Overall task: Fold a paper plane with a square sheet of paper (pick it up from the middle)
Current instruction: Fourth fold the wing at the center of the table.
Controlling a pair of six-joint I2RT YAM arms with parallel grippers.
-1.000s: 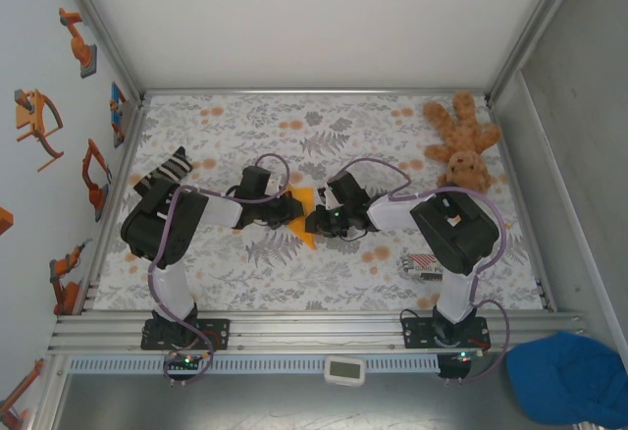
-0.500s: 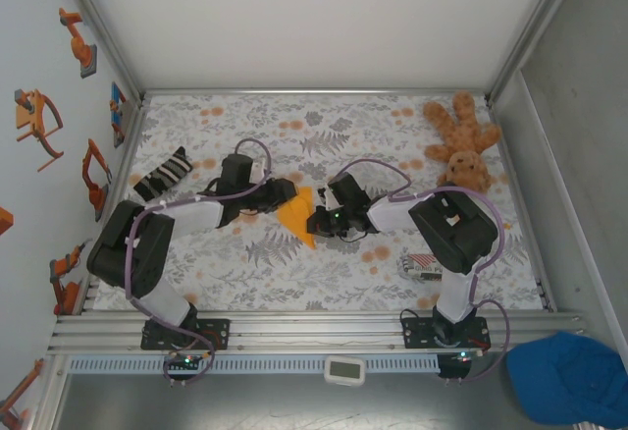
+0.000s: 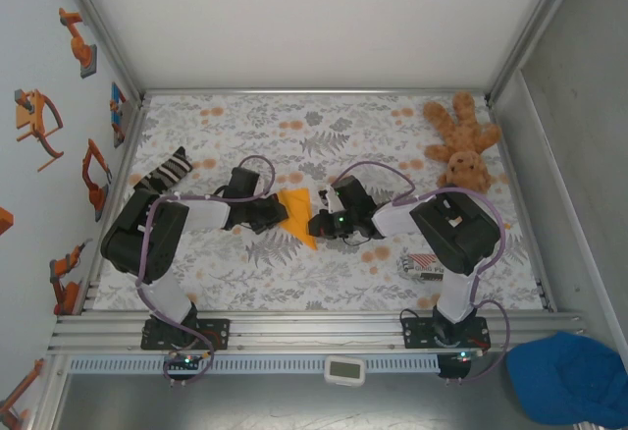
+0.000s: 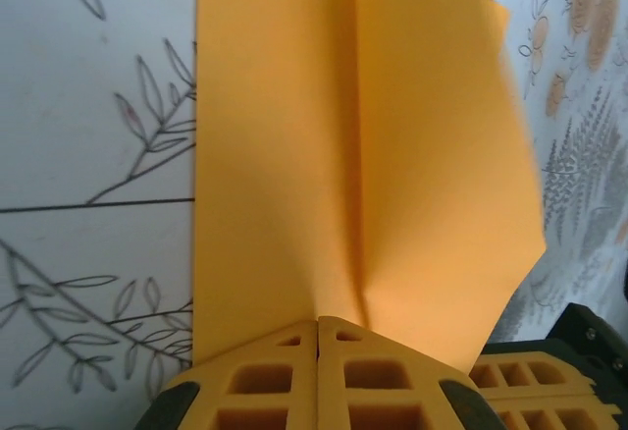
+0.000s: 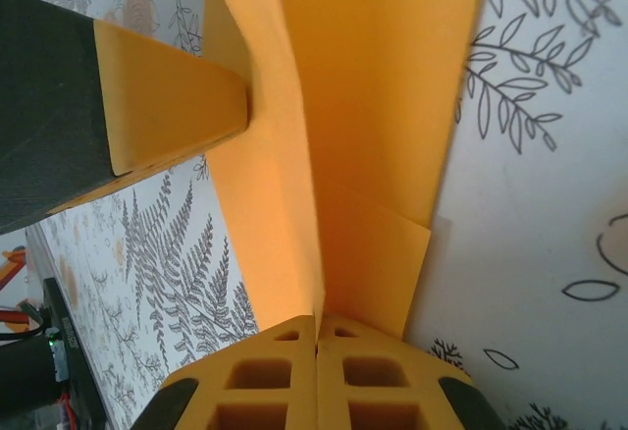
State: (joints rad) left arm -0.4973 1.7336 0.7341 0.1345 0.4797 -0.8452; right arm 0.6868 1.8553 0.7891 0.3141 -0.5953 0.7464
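Note:
The orange sheet of paper (image 3: pixel 298 218) lies mid-table, folded into a pointed paper plane shape with a centre crease. My left gripper (image 3: pixel 280 212) is at its left side and my right gripper (image 3: pixel 316 224) at its right, both low over the table. In the left wrist view the paper (image 4: pixel 392 155) fans out from my left gripper (image 4: pixel 317 324), whose jaws are pressed together on its near edge. In the right wrist view my right gripper (image 5: pixel 317 320) is shut on the crease of the paper (image 5: pixel 373 106). The left gripper's finger (image 5: pixel 167 91) pinches the far side.
A brown plush teddy (image 3: pixel 461 145) lies at the back right corner. A red-and-white striped packet (image 3: pixel 424 267) sits beside the right arm's base. A black-and-white striped item (image 3: pixel 164 173) lies at the left edge. Aluminium rails (image 3: pixel 294 327) border the patterned mat.
Half a second ago the left gripper had let go and lifted toward the back, leaving the paper more exposed. It is now back down and shut on the paper. The right gripper held still.

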